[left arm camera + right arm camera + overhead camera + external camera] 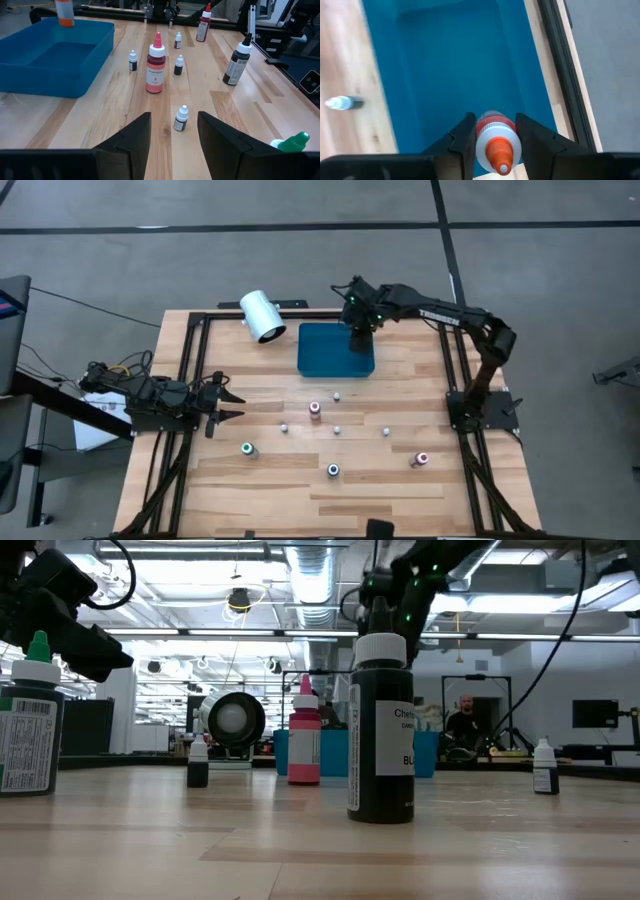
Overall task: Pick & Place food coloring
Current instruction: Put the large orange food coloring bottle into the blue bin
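Observation:
My right gripper stands over the blue tray and is shut on one food coloring bottle with an orange tip, a white collar and a red body. The other food coloring bottles stand upright on their bases on the wood: a pink one, a dark white-capped one, a red one, a green-capped one and several tiny ones. My left gripper waits open near the table's left edge, touching nothing. My right gripper pinches the bottle between its two fingers at the white collar, just above the red body. The fingers come from above, pointing down. The bottle is upright with its orange tip toward the wrist, over the tray; whether its base touches the tray floor stays hidden.
A big white cylinder lies on its side beside the tray's left far corner. Black frame rails run along the table's sides. A person stands in the room behind. Bare wood lies between the tray and the bottles.

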Available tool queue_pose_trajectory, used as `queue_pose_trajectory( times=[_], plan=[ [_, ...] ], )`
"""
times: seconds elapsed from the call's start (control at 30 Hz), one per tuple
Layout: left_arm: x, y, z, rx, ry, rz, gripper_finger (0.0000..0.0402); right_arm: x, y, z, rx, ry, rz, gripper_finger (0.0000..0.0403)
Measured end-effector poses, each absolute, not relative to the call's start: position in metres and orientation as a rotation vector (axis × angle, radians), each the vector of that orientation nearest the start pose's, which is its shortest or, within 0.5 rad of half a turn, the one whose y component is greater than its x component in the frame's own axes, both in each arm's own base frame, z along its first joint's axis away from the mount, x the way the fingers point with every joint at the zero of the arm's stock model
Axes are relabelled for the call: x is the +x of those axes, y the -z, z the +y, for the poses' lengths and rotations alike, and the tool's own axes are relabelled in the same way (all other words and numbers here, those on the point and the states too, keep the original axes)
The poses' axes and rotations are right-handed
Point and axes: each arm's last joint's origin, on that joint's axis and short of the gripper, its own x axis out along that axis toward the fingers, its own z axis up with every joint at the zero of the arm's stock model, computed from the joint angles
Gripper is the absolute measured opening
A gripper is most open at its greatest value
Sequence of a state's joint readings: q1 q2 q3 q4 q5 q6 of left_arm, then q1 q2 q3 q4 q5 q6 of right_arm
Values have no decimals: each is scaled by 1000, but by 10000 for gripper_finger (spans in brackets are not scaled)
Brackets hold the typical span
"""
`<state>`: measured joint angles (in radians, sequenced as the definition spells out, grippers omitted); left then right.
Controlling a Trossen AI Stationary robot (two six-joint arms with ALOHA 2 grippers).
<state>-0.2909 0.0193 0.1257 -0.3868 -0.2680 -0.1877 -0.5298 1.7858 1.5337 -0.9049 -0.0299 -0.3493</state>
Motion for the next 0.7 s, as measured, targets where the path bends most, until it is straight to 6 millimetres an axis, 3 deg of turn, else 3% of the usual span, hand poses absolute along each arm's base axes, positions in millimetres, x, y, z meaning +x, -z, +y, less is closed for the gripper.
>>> queue_pose_trajectory(
  times=[0.2,0.43,0.7],
  plan=[
    [84,-168,-17,-109,-3,271,153,312,-265,-205,38,256,1151,114],
    [84,-168,-17,-109,-3,271,153,306,-264,-215,82,252,1129,121],
    [84,-168,-17,-109,-3,270,153,300,-234,-215,98,253,1150,117]
  ],
)
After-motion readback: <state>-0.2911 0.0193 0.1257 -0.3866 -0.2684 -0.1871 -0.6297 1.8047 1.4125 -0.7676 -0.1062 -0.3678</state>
